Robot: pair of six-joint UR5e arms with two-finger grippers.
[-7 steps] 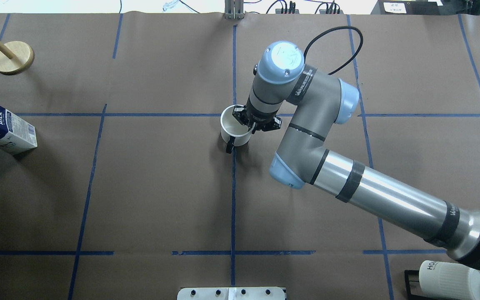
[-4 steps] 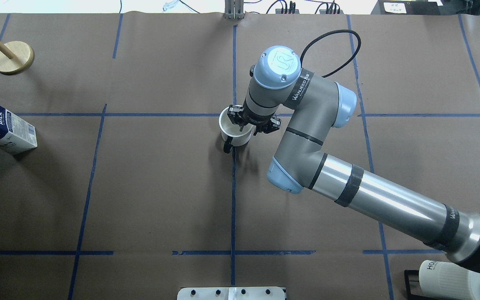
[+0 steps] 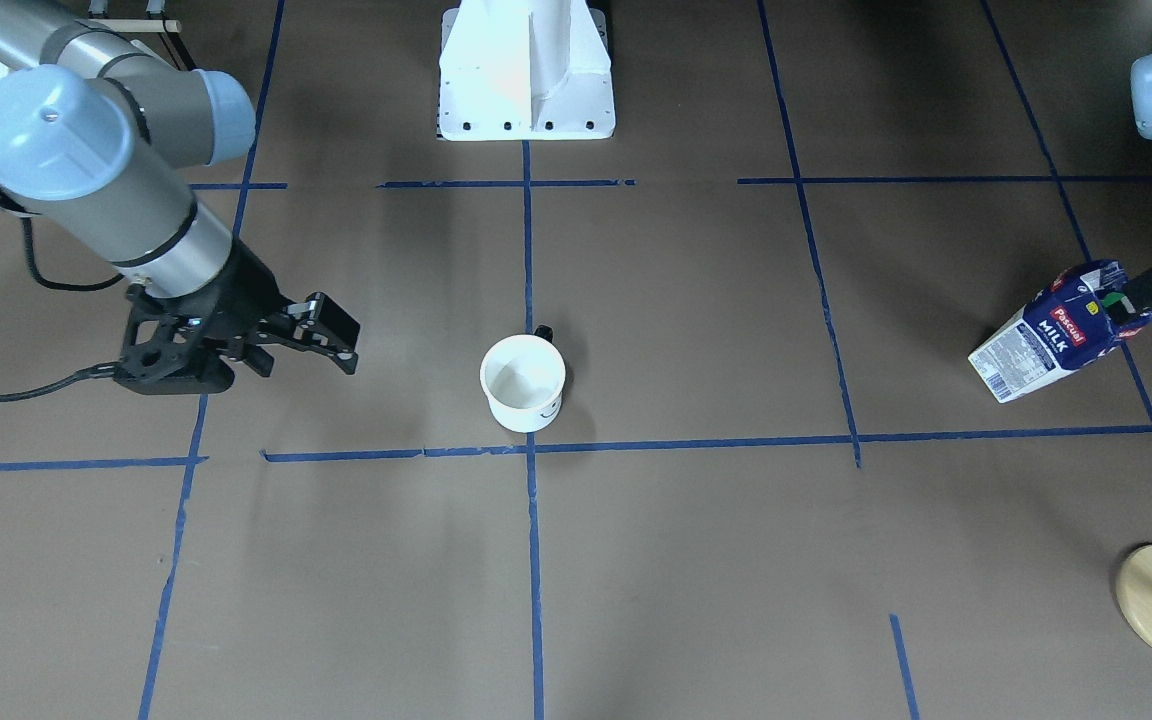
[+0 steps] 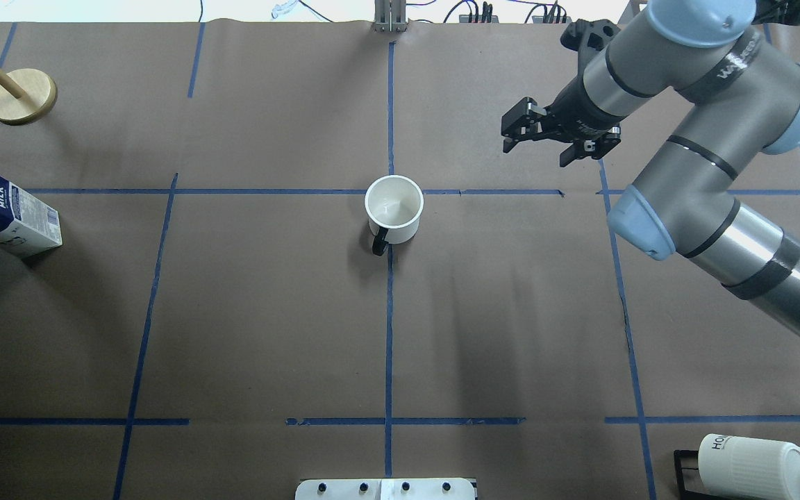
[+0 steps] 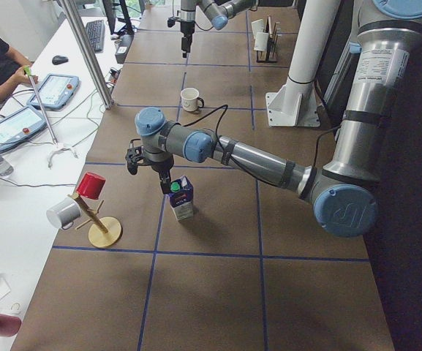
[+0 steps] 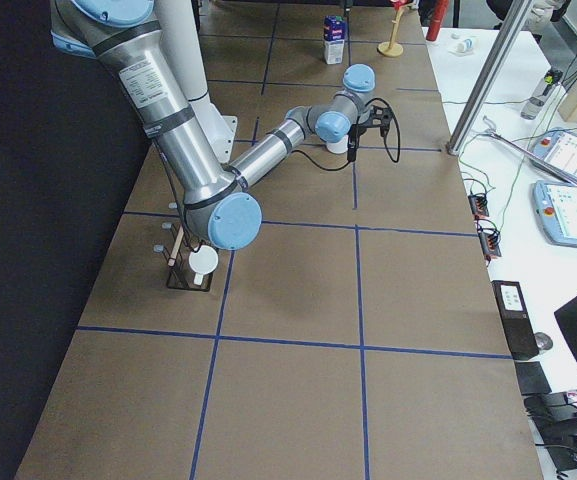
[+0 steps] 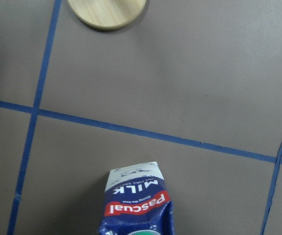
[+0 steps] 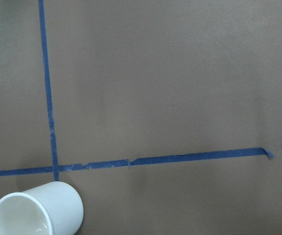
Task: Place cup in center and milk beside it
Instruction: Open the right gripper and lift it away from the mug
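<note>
- The milk (image 4: 10, 217) stands upright at the far left of the counter (image 4: 268, 312), on the robot's left side and well apart from the cup. Its green cap and red label face up toward the left wrist camera.
- The left hand (image 5: 164, 181) points straight down over the top of the carton, with its tips about level with the cap. The left arm reaches out long and low across the counter with the wrist bent downward. This hand's fingers are apart, but I cannot tell whether they touch the carton.
- A round wooden stand (image 4: 21, 96) with a slanting rod sits just beyond the milk, near the far left corner.
- The cup (image 4: 394, 208) stands upright and alone in the middle of the counter. It sits on the long tape line, just on the robot's side of the center (image 3: 530, 448) where the lines cross. Its rim faces up, its black handle is turned toward the robot's base, and nothing touches it.
- The right hand (image 4: 537, 142) hangs in the air well to the right of the cup and holds nothing. Its two fingers are spread apart and point toward the middle of the counter. The right arm comes in from the lower right, folds at the elbow and rises steeply.
- A white ribbed mug (image 4: 754, 464) lies on a black rack at the near right corner.
</note>
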